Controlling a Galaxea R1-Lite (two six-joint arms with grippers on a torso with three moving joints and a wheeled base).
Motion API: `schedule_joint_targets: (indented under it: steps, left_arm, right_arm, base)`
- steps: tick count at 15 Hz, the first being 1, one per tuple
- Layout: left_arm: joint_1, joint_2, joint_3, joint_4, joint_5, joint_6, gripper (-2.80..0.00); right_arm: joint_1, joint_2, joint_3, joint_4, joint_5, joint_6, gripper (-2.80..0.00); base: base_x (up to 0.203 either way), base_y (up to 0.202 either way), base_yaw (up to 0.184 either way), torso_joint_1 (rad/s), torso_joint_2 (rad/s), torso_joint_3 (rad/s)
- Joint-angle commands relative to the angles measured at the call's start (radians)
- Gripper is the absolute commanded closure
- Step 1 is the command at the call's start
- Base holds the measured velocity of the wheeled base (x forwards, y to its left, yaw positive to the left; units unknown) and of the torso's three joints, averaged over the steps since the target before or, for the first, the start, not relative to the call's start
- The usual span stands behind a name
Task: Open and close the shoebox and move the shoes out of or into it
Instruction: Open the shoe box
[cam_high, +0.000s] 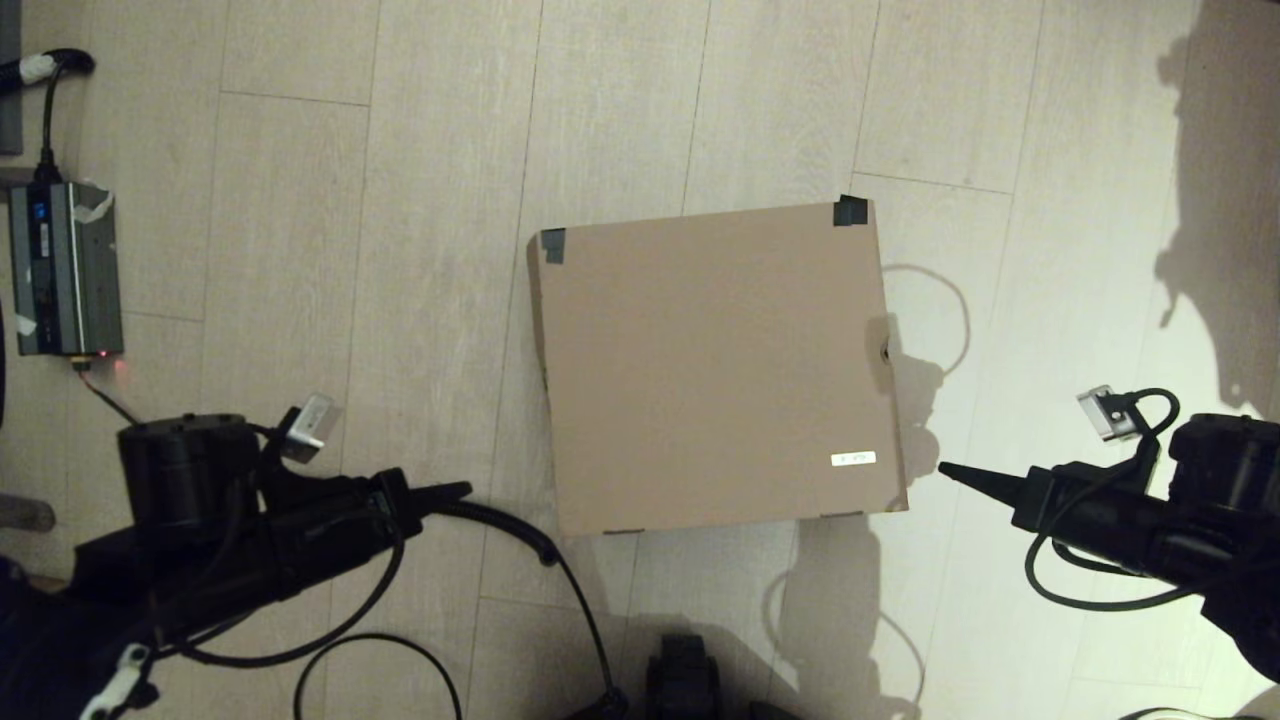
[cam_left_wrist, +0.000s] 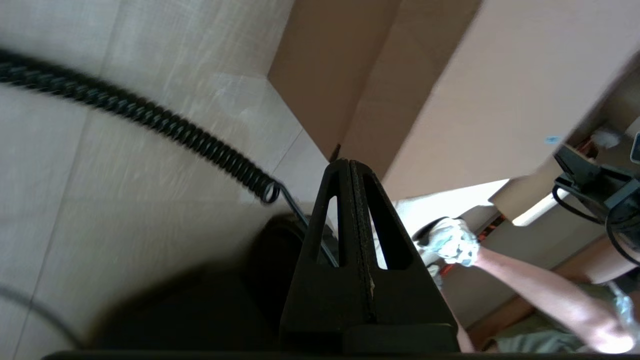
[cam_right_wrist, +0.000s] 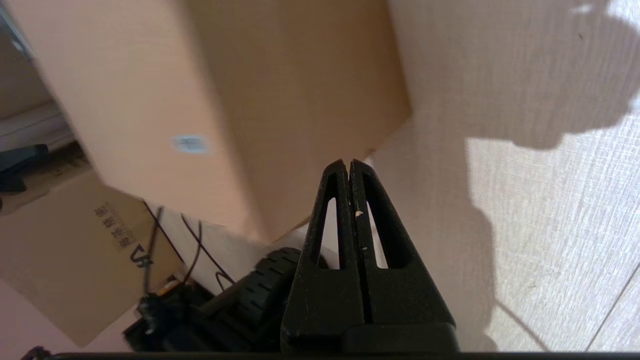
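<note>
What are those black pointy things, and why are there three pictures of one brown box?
The black pointy things are a robot's two arms. Each ends in a pinching tool, like a beak. The big picture comes from a camera on the robot's head, looking down at the floor. There the left tool sits on one side of the shoebox and the right tool on the other. The other two pictures come from little cameras on each wrist, looking along the beak: the left one and the right one. Both beaks are pinched shut and hold nothing. The box lies closed on the wooden floor, with a small white sticker on its lid. No shoes show.
</note>
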Motion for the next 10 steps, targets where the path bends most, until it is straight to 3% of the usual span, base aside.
schedule_joint_targets:
  steps: [1,5,10]
  left_arm:
    - [-0.034,0.120,-0.002,-0.077,0.017,-0.002,0.00]
    - [-0.070,0.304,-0.002,-0.361,0.090,-0.006,0.00]
    - [-0.086,0.379,-0.107,-0.403,0.097,-0.012,0.00]
  right_arm:
    - [0.002,0.070,-0.023,-0.009,0.005,0.001,0.00]
    - [0.015,0.101,-0.073,-0.009,0.002,0.003,0.00]
    - [0.036,0.191,-0.084,-0.045,-0.017,-0.032,0.00]
  base:
    - [0.000,0.000,0.000,0.000,0.00,0.000]
    - [0.000,0.000,0.000,0.000,0.00,0.000]
    - [0.000,0.000,0.000,0.000,0.00,0.000]
